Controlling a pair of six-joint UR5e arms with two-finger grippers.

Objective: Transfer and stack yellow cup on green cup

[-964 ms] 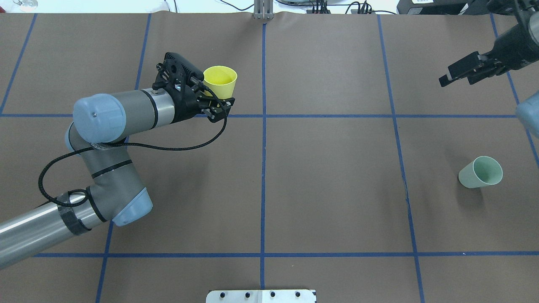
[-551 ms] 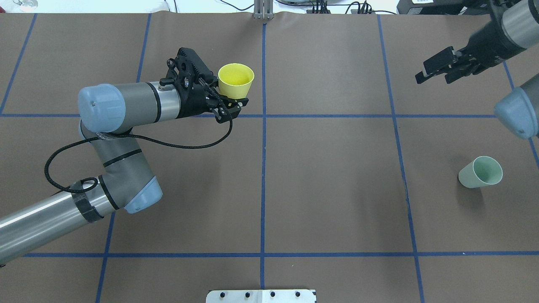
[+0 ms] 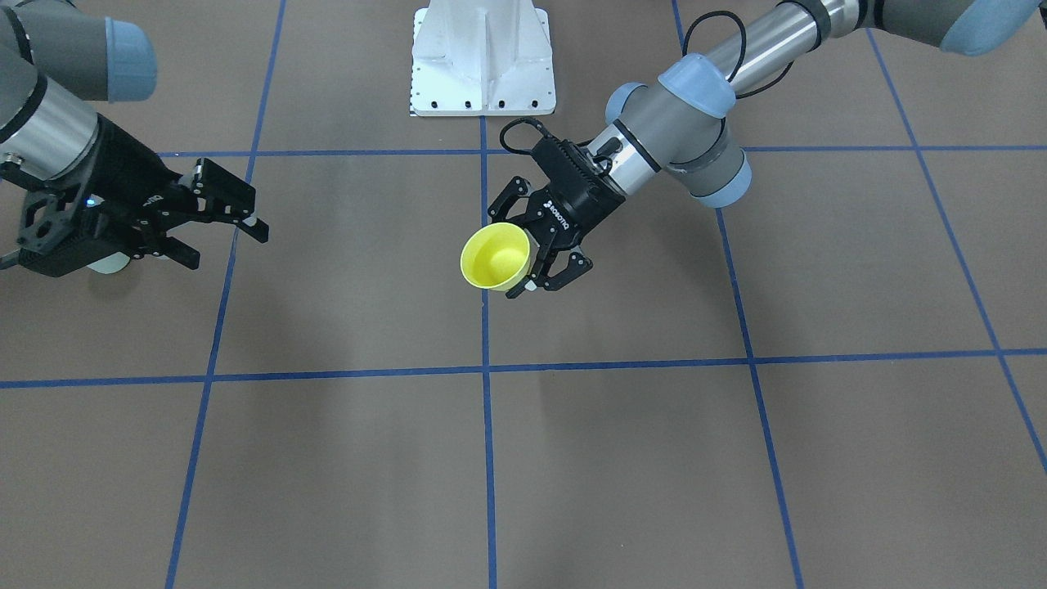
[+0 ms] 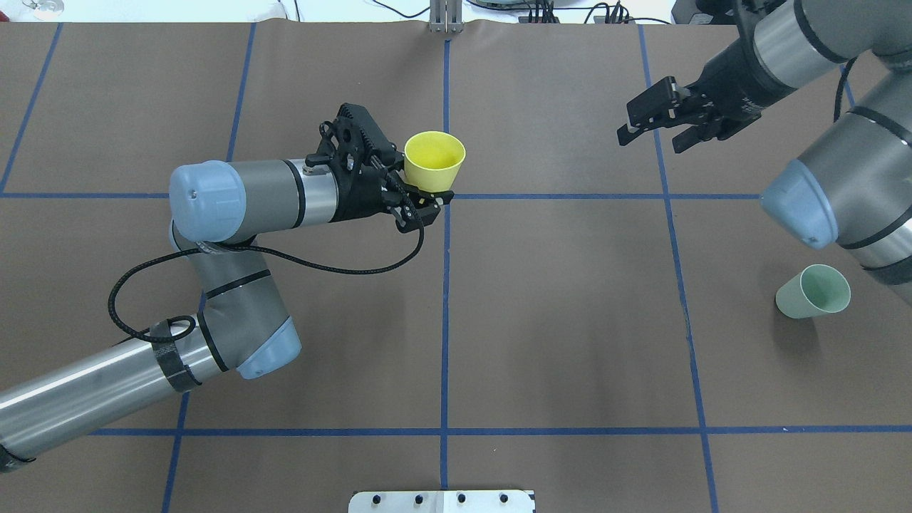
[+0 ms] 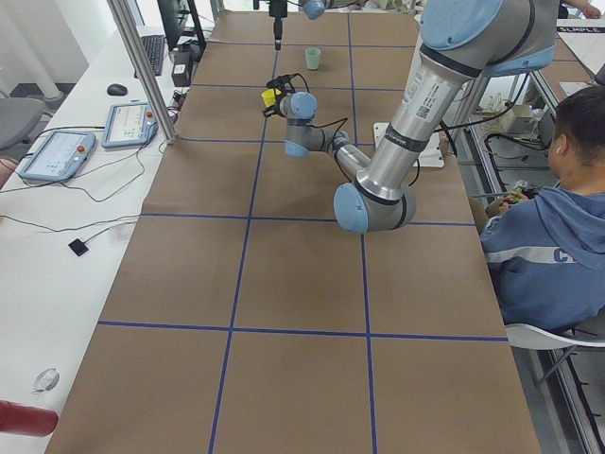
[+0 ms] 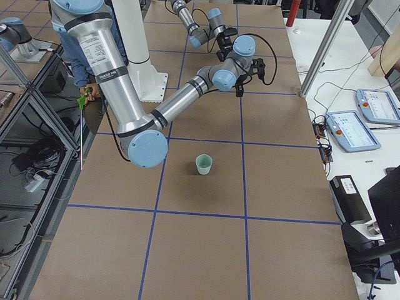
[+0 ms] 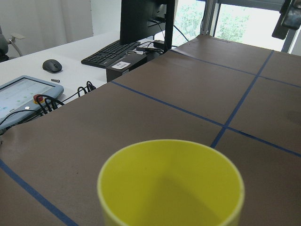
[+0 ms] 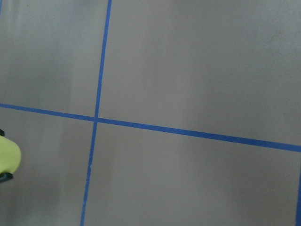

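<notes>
My left gripper (image 4: 426, 194) is shut on the lower part of the yellow cup (image 4: 434, 159) and holds it upright above the table, just left of the centre tape line. The cup also shows in the front view (image 3: 494, 258), where the left gripper (image 3: 540, 263) grips it, and it fills the bottom of the left wrist view (image 7: 170, 188). My right gripper (image 4: 645, 127) is open and empty, in the air at the far right. The green cup (image 4: 814, 291) stands upright on the table at the right, apart from both grippers; it also shows in the right side view (image 6: 204, 164).
The brown table cover carries a grid of blue tape lines (image 4: 445, 313). The white robot base plate (image 3: 483, 57) is at the near edge. A person (image 5: 553, 236) sits beside the table. Tablets (image 5: 57, 151) and a keyboard lie on the side desk.
My left arm has carried the yellow cup to the right, toward the centre line. My right arm has swung left, further in over the table, its gripper still open. The green cup has not moved.
</notes>
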